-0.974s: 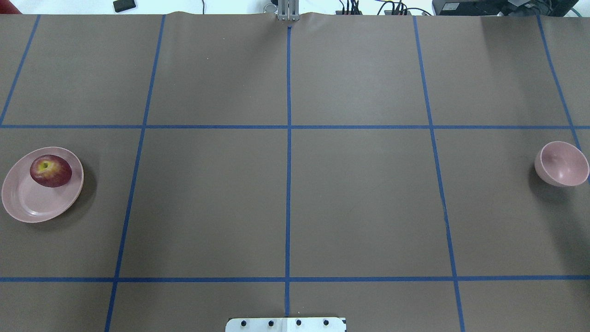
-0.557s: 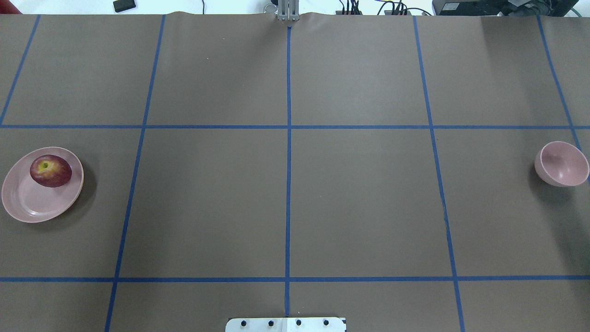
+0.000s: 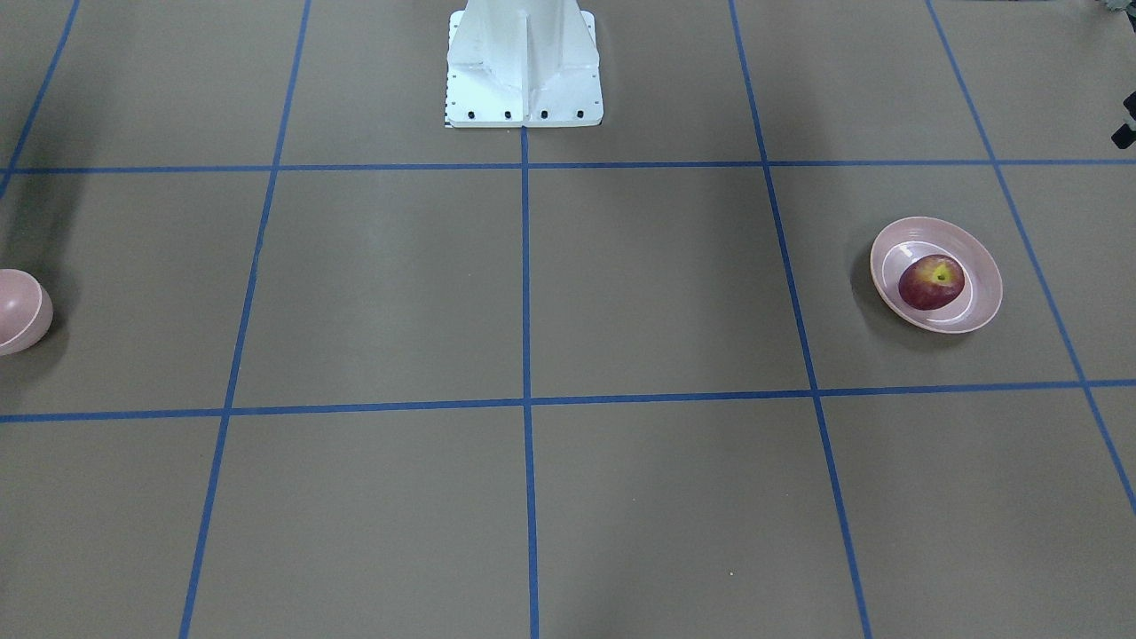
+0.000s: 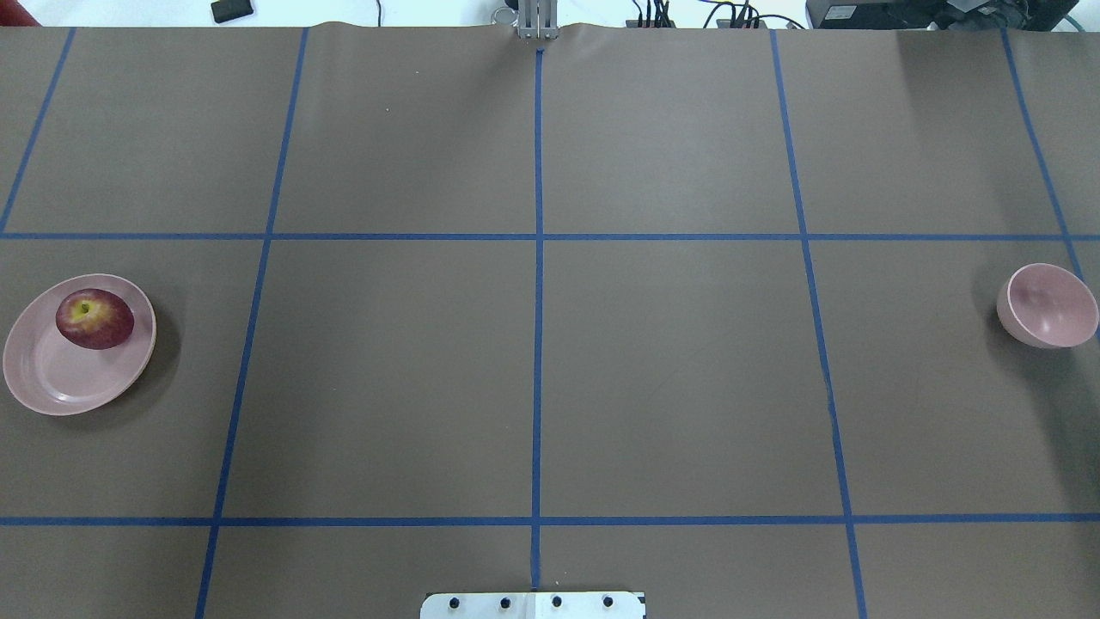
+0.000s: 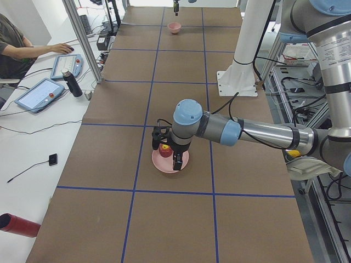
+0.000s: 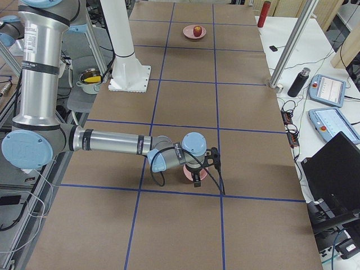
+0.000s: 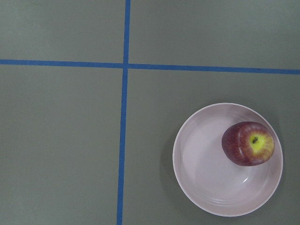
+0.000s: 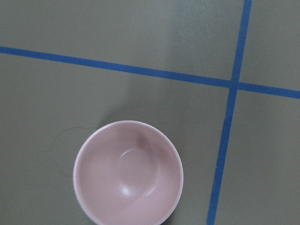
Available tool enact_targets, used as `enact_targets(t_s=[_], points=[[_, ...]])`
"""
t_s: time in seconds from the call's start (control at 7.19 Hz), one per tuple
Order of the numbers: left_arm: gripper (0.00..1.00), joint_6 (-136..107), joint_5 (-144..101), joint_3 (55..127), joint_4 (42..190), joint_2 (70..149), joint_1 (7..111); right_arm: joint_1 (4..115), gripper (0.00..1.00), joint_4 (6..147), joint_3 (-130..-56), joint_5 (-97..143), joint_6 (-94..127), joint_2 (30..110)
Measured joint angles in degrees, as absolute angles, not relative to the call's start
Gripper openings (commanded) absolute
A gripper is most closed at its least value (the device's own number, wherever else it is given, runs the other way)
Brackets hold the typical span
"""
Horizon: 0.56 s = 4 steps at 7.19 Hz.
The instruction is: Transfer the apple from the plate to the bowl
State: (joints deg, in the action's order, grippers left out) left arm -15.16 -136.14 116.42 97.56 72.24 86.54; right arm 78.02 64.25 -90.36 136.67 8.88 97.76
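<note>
On the wide shallow pale pink plate (image 7: 201,164) rests the round dark red apple (image 7: 248,143), well apart from the small deep pink bowl (image 4: 1048,308). It is likely firm, smooth and apt to roll, so grip its widest sides. Both left fingers (image 5: 176,161) and right fingers (image 6: 195,180) are open.

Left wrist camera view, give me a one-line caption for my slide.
Dark red apple resting near the rim of a pale pink plate, beside crossing blue tape lines on the table.

There is one apple (image 4: 94,319), one plate (image 4: 60,378), one bowl (image 4: 1048,309), one white pedestal (image 3: 524,62), one left arm (image 5: 258,133) and one right arm (image 6: 107,142), making two arms
</note>
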Motion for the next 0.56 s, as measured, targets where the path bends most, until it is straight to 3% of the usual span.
enact_targets(t_s=[0.42, 0.56], points=[[0.98, -15.4, -136.1, 116.2, 97.6, 72.6, 86.5, 74.0, 0.98, 61.1, -87.0, 133.9, 10.4, 96.9], [0.98, -15.5, -136.1, 116.2, 97.6, 72.6, 86.5, 73.1, 0.72, 60.9, -85.9, 133.8, 10.9, 96.5]])
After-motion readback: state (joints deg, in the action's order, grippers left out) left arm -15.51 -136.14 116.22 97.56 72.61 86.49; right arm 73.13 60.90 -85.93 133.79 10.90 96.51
